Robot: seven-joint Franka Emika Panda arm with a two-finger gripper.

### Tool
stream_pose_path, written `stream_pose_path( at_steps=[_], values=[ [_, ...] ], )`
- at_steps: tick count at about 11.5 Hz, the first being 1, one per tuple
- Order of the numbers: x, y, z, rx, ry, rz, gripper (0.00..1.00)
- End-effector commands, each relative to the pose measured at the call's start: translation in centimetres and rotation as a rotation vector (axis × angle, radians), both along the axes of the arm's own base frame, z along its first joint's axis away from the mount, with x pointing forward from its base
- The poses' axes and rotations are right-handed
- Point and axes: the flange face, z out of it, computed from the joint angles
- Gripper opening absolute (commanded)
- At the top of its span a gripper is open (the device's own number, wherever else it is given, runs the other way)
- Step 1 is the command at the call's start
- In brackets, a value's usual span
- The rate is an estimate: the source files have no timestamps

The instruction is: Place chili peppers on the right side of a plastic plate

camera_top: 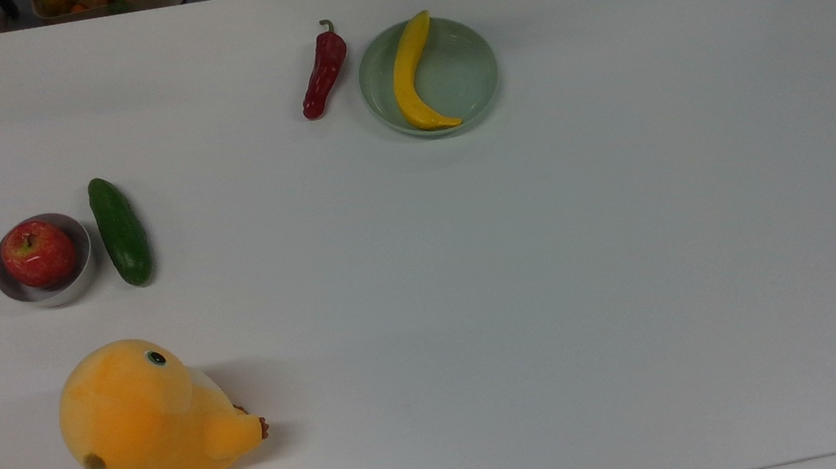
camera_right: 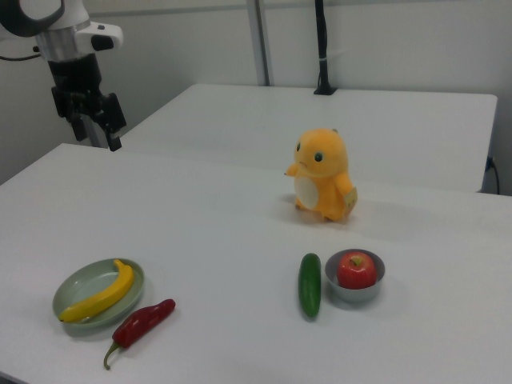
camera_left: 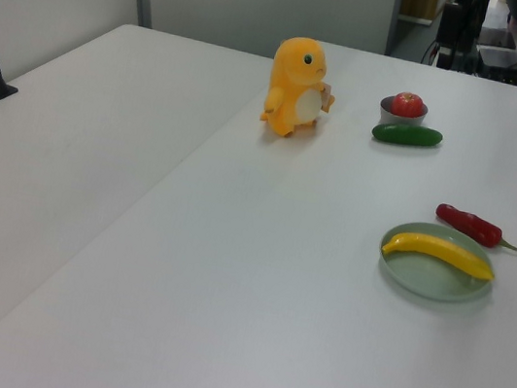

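The dark red chili pepper (camera_top: 322, 73) lies flat on the white table, just off the top view's left of the pale green plastic plate (camera_top: 459, 67), close to its rim but apart from it. In the right view the chili pepper (camera_right: 144, 322) lies at the lower right of the plate (camera_right: 76, 290); in the left view the chili pepper (camera_left: 470, 225) lies just behind the plate (camera_left: 432, 279). A yellow banana (camera_top: 409, 78) rests in the plate. My gripper (camera_right: 98, 132) hangs high above the table, well away from both, open and holding nothing.
A dark green cucumber (camera_top: 119, 230) lies beside a small silver bowl (camera_top: 73, 284) holding a red apple (camera_top: 38, 253). An orange plush toy (camera_top: 148, 419) stands at the top view's lower left. A second white table (camera_right: 336, 120) adjoins this one.
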Motion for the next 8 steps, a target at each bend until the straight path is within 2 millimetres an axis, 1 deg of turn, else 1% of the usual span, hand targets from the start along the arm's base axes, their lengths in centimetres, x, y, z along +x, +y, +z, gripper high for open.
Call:
stream_pose_path(
  at_steps=[1,2,3,4,8],
  values=[
    [0.1,-0.2,0.2,0.052,-0.024,0.105,1.0],
    [0.8,-1.1,0.0,0.066,-0.055,0.144,1.0],
    [1.7,-1.8,-0.3,0.071,-0.106,0.194,1.0],
    [2.1,-2.3,-0.4,0.069,-0.145,0.227,1.0],
    [2.1,-2.4,-0.7,0.056,-0.135,0.235,1.0]
  ],
)
